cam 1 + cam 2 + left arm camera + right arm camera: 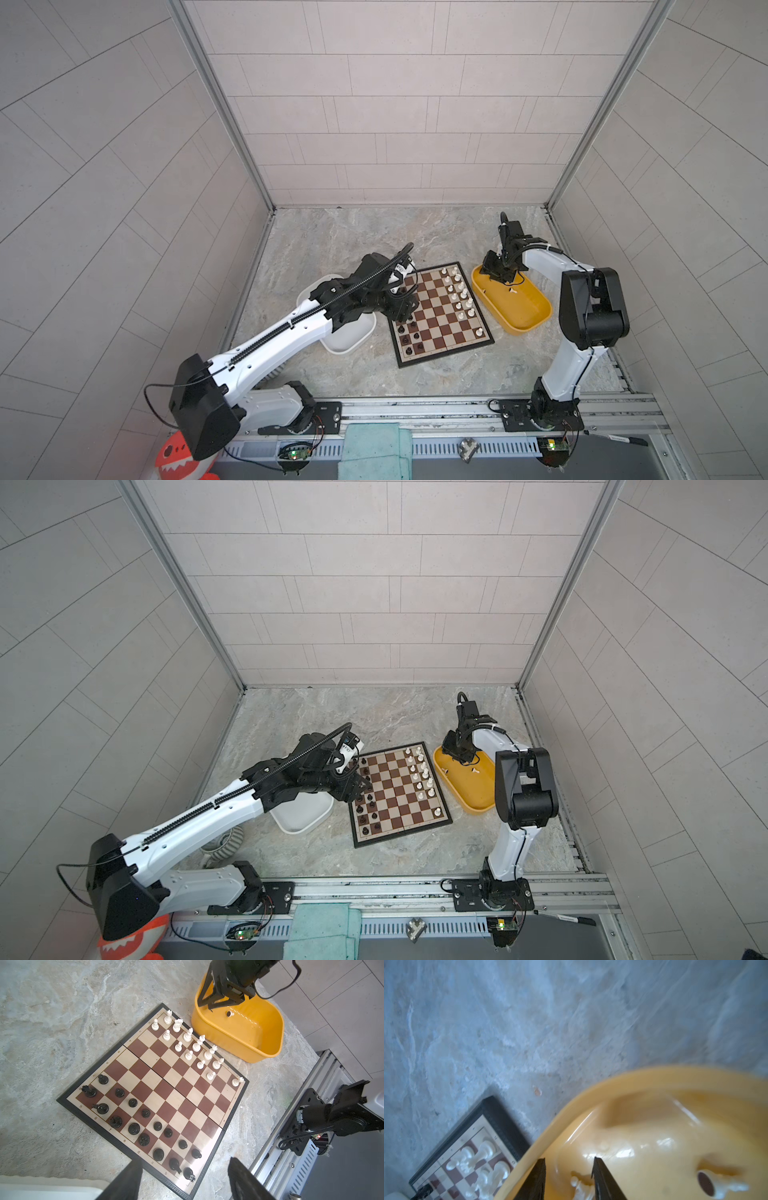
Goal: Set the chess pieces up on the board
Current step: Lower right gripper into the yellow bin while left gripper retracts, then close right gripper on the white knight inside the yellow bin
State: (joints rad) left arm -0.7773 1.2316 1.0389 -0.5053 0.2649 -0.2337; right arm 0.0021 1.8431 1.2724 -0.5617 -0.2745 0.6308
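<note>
Reaches forward and inward with the left arm [282,334], forearm low, wrist bent downward. Holds the left gripper [182,1164] spread wide and empty. Folds the right arm [592,307] high at the elbow, then points the right gripper [569,1160] steeply downward, jaws partly apart.

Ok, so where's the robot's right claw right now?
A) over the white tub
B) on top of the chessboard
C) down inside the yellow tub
C: the right gripper reaches down into the yellow tub, and in the right wrist view a white chess piece lies on the tub's floor between its open jaws.
</note>
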